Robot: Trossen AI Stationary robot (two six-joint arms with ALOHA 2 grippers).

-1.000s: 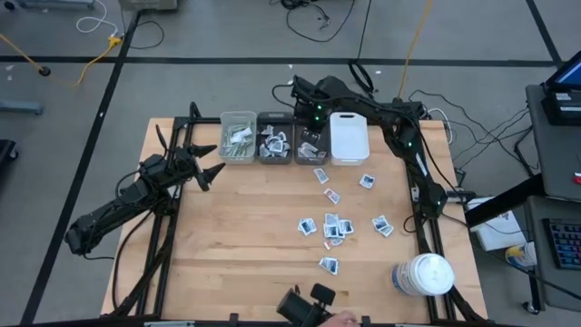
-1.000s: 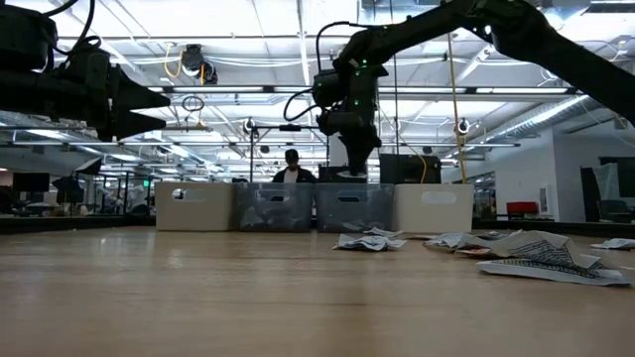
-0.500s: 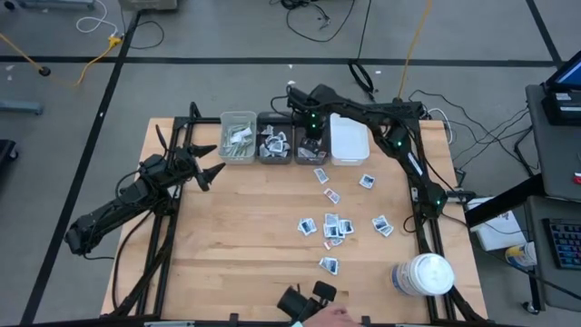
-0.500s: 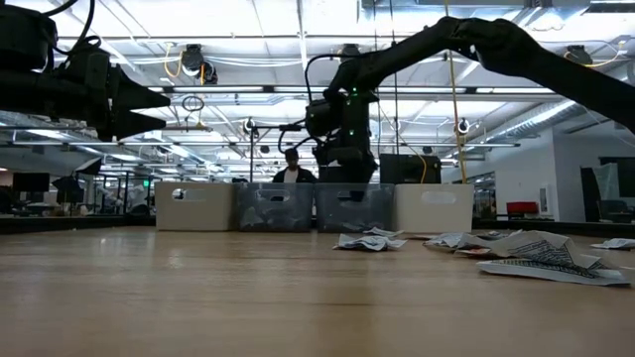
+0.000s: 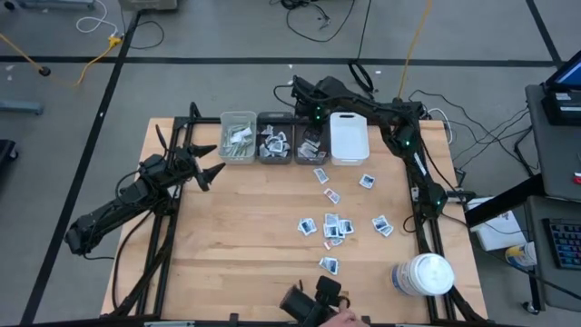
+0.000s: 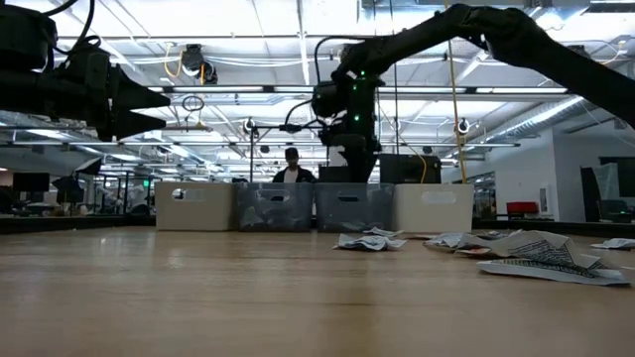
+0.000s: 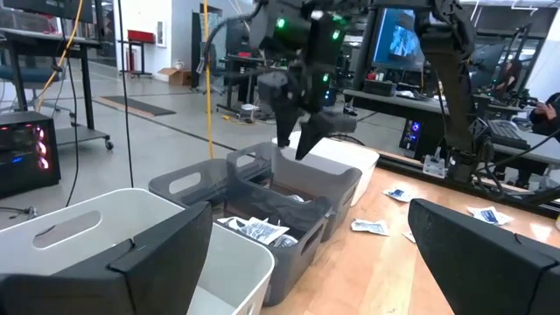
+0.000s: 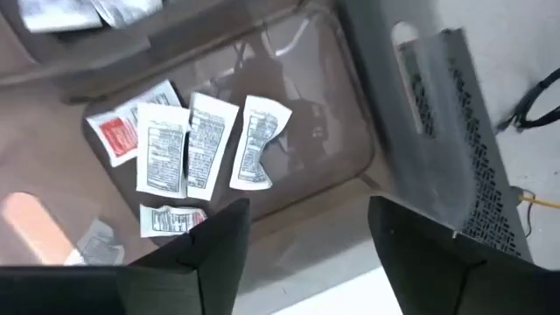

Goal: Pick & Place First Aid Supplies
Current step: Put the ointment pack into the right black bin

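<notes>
Lying flat in the grey bin [image 8: 350,166]: several printed sachets [image 8: 210,144]

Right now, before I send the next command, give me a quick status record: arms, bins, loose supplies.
right gripper: open, empty, above the third bin from the left
left gripper: open, parked at the table's left side
bins: four in a row at the table's far edge; white bin at the right end
third bin contents: several white sachets, one red-printed
loose sachets: scattered on the table, centre-right
jar: white, near right corner
</notes>
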